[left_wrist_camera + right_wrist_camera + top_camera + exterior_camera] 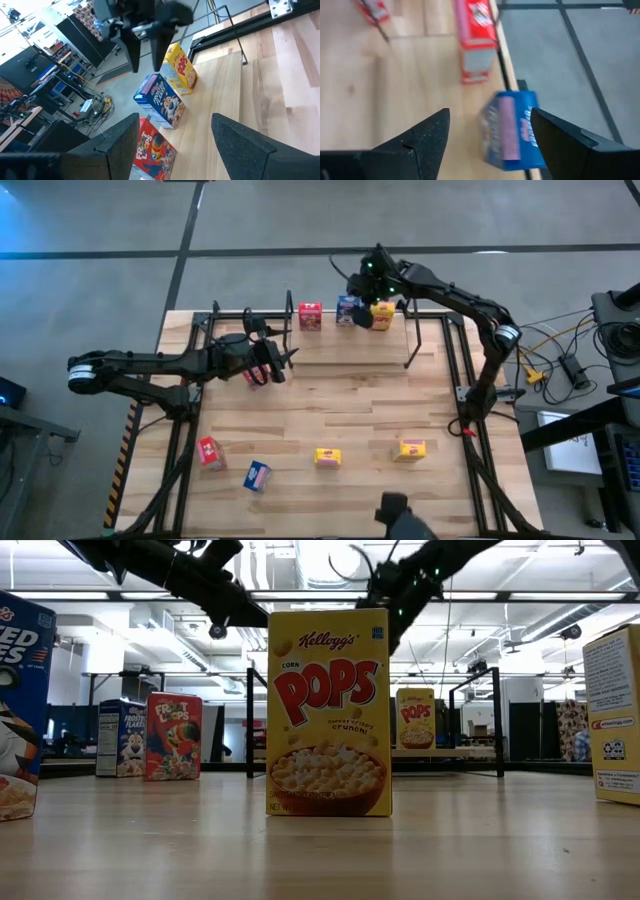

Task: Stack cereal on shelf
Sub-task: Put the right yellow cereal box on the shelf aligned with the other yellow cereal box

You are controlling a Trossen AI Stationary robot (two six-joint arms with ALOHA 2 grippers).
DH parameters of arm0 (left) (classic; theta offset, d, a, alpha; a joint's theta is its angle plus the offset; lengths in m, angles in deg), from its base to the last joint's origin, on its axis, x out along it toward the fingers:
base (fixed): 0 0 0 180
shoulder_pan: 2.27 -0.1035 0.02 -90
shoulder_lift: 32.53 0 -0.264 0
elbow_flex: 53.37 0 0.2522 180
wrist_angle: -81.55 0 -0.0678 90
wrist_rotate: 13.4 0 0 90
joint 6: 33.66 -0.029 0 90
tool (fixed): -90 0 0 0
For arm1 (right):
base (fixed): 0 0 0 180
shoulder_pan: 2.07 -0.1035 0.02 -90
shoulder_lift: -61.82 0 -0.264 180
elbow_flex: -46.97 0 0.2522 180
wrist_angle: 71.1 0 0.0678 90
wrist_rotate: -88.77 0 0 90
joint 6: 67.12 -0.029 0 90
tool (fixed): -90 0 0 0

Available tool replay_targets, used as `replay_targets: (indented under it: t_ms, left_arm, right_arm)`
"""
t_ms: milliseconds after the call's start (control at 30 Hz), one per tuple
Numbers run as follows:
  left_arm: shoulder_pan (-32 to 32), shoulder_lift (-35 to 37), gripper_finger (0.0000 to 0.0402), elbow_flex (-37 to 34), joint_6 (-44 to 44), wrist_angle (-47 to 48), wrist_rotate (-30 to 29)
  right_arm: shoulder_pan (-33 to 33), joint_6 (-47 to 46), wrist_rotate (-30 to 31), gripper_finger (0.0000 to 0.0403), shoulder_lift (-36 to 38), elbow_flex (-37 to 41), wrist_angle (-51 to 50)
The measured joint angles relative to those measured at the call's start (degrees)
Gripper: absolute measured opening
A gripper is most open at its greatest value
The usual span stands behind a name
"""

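The shelf point(340, 340) stands along the table's far side. On its board stand three cereal boxes in a row: red point(310, 316), blue point(348, 310) and yellow point(381, 315). My right gripper point(355, 292) hangs open just above the blue box point(510, 132), clear of it; the left wrist view shows its fingers point(135, 55) over the blue box point(160, 102) and the yellow box point(180, 70). My left gripper point(283, 360) hovers open at the shelf's left end, pointing along the row, the red box point(152, 155) ahead of it.
Another red box point(252, 377) lies on the table under my left arm. Near the front edge stand a red box point(209, 452), a blue one point(257, 475) and two yellow ones point(328, 458), point(411, 448). A black shelf post point(410, 345) rises at the shelf's right end.
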Motion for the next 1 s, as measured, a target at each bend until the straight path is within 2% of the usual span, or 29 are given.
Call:
replay_targets:
  t_ms: [333, 600, 833, 1000]
  left_arm:
    - [0.5, 0.0, 0.0231, 1.0, 2.1, -0.7, 0.0]
    - [1.7, 0.0, 0.0231, 1.0, 2.1, 0.1, 0.0]
    - [2.9, 0.0, 0.0231, 1.0, 2.1, 0.1, 0.1]
    - [3.1, 0.0, 0.0231, 1.0, 1.8, 0.1, 0.4]
  right_arm:
    - [-14.2, -11.4, 0.0, 0.0257, 6.1, 0.7, -6.5]
    - [-28.5, -22.9, 0.4, 0.0243, 6.2, 0.9, -11.2]
    - [-38.2, -38.4, 0.5, 0.0231, 6.2, 1.0, -16.0]
    - [-45.6, -43.8, 2.3, 0.0224, 6.2, 1.2, -21.3]
